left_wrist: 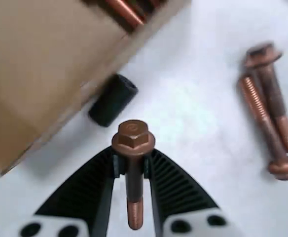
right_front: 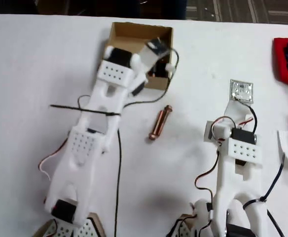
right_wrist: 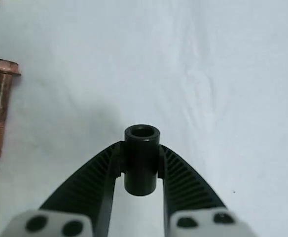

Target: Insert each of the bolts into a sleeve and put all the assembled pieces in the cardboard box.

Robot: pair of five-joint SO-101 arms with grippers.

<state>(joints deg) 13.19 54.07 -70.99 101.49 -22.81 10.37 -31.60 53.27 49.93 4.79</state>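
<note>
— What are the arms carrying?

— Half a pair each. The left jaws pinch a bolt by its shank, hex head pointing away from the wrist. The right jaws are pressed onto a black sleeve, its open bore facing the camera.

— Joined yet?

— No. From above, the left arm is stretched out to the cardboard box while the right arm sits well apart from it, so bolt and sleeve have to be brought together first.

— And on the desk?

— Just past the left jaws a loose sleeve lies on its side, right beside the box wall. Farther out, between the two arms, two spare bolts lie side by side, head to tail, touching or nearly so.

— Anything boxed?

— A couple of copper pieces show inside the box; whether they wear sleeves I can't tell.

— So how far along?

— Partway, I'd judge. What's left: mate the held pair, box it, then see to the two spare bolts — with one loose sleeve lying ready for them.
</note>
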